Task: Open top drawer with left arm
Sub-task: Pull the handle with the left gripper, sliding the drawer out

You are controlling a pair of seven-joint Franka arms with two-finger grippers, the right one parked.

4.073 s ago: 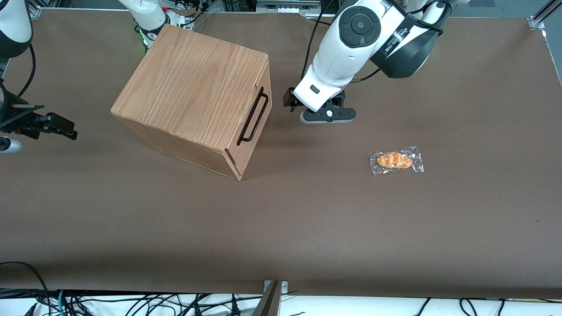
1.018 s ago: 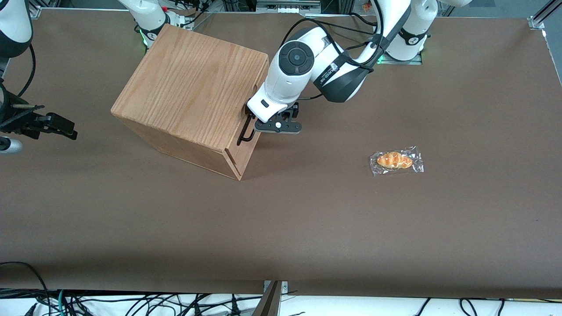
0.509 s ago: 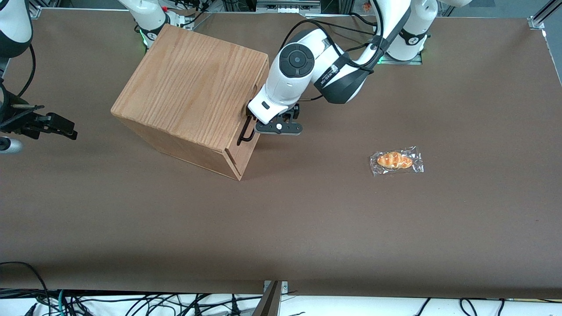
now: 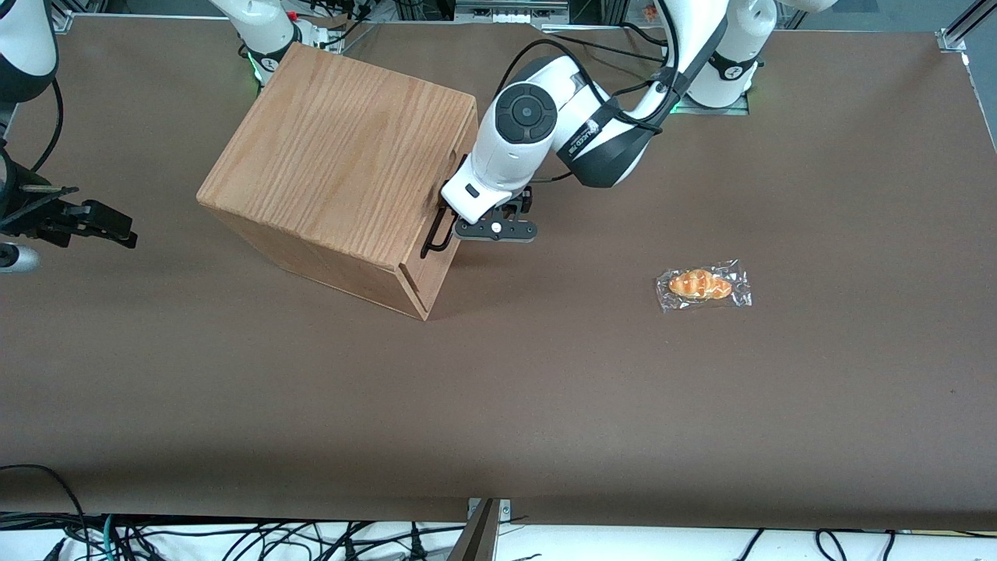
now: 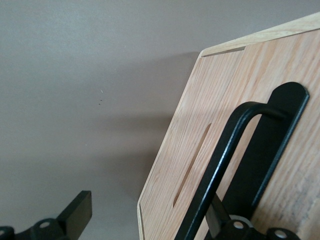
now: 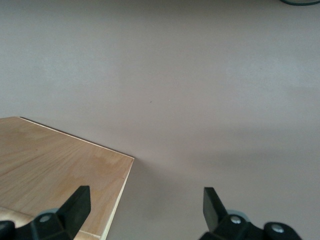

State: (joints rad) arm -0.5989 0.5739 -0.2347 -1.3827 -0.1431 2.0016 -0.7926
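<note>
The oak-grained box (image 4: 343,156) stands on the brown table, its front turned toward the working arm's end. The top drawer (image 4: 433,266) (image 5: 210,100) looks flush with the box, with its black bar handle (image 4: 431,241) (image 5: 235,135) on the front. The left arm (image 4: 522,128) reaches down to that front, and its gripper (image 4: 452,222) (image 5: 147,220) is open at the handle. In the left wrist view one finger (image 5: 75,215) hangs off the drawer's edge over the table. The other finger (image 5: 219,222) sits between the bar and the drawer front, so the bar runs between the two.
A plastic-wrapped bread roll (image 4: 703,285) lies on the table (image 4: 545,405) toward the working arm's end, nearer the front camera than the gripper. The right wrist view shows a corner of the box top (image 6: 60,170).
Four seconds ago the gripper hung apart from the box; it has since come up to the handle. Over the last second the arm shifted only slightly, and the drawer front looks unmoved.
</note>
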